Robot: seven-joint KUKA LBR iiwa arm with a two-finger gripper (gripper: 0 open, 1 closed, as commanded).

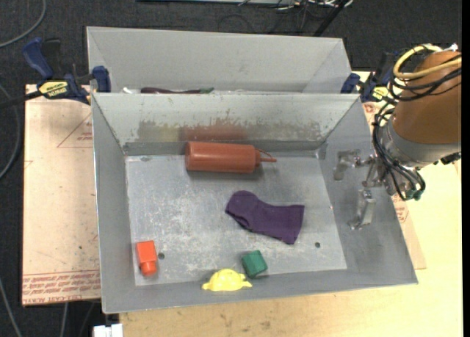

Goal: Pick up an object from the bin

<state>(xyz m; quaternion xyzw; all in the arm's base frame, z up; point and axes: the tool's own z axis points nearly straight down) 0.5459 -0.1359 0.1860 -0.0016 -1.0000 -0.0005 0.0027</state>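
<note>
My gripper (353,189) hangs over the bin's right sloping wall, its two metal fingers (344,162) spread apart and open, with nothing between them. Nearest to it, left of the fingers on the bin floor, lies a crumpled purple cloth (266,214). A reddish-brown squeeze bottle (222,158) lies on its side along the back wall, nozzle pointing right. The gripper touches none of them.
Along the front of the bin lie a small green block (254,263), a yellow lump (226,280) and, at the front left, an orange block (147,258). The arm with its orange cover and cables stands above the right rim.
</note>
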